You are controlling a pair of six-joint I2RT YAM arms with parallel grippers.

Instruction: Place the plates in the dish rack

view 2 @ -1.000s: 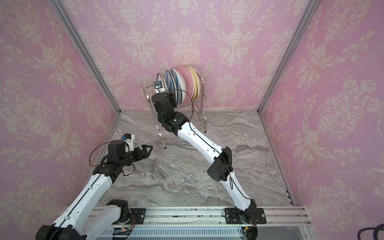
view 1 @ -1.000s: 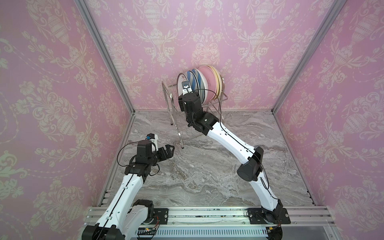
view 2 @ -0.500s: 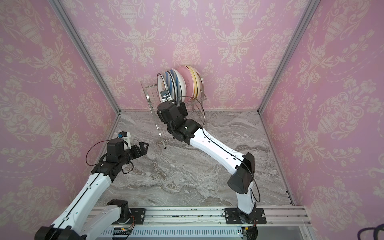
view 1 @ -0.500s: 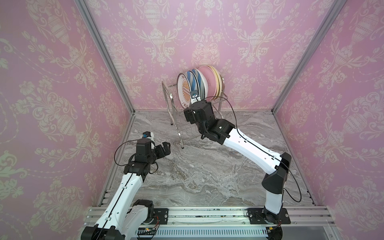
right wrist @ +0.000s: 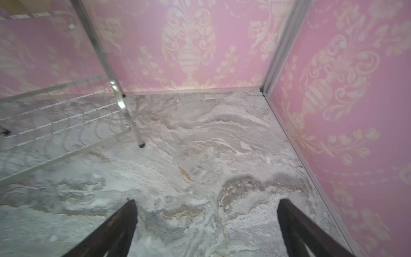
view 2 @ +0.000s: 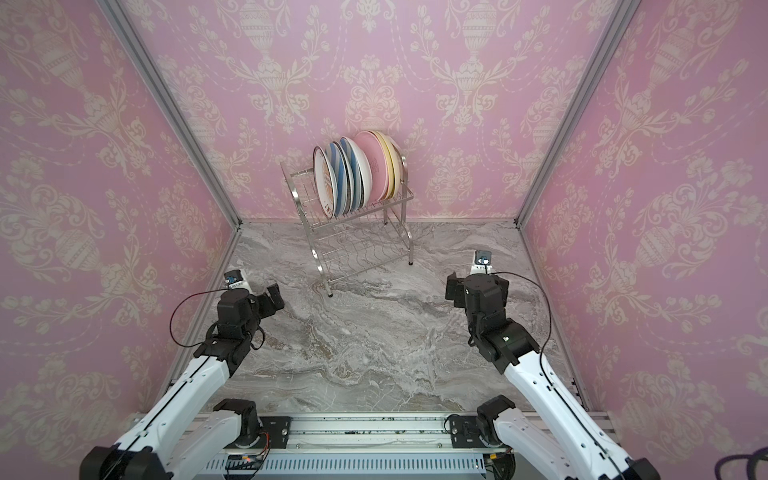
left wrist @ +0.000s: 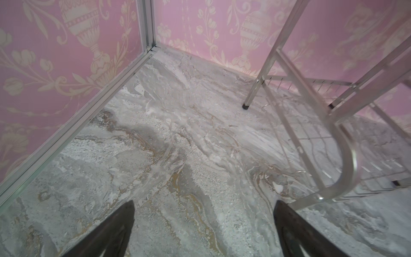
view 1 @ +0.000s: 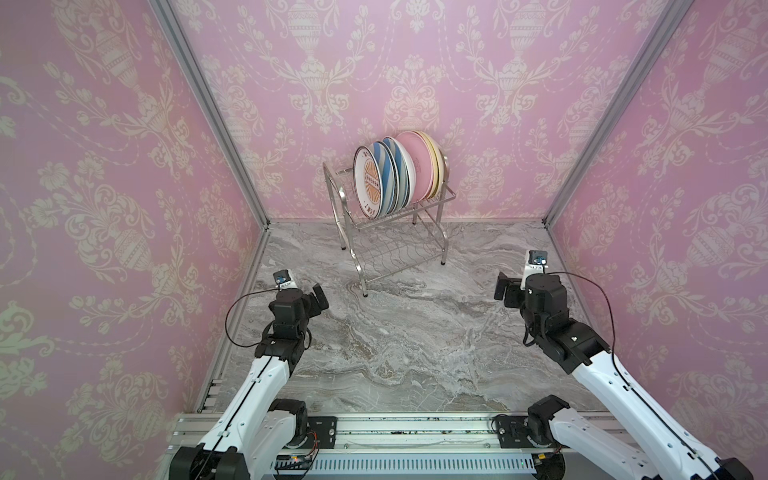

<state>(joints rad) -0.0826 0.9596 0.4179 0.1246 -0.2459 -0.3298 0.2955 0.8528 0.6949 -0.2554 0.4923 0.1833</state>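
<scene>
Both top views show the plates [view 1: 388,174] standing in the dish rack [view 1: 390,253]. Left gripper [left wrist: 204,202] and right gripper [right wrist: 206,200] gape wide, holding nothing.

You've got the plates [view 1: 399,174] packed edge-on in both top views. Behind the front sunburst plate [view 1: 368,183] the rest show only as slivers, so you can't count them or read the back patterns. On your left wrist camera the dish rack [left wrist: 349,160] runs off the frame, its upper tier cut away. The left gripper [left wrist: 204,202] shows just its fingertips [left wrist: 120,220], clipped at the edge. Your right wrist camera is smeared: the rack leg [right wrist: 131,124] and lower shelf [right wrist: 55,124] blur, and the right gripper [right wrist: 206,200] is clipped likewise.
</scene>
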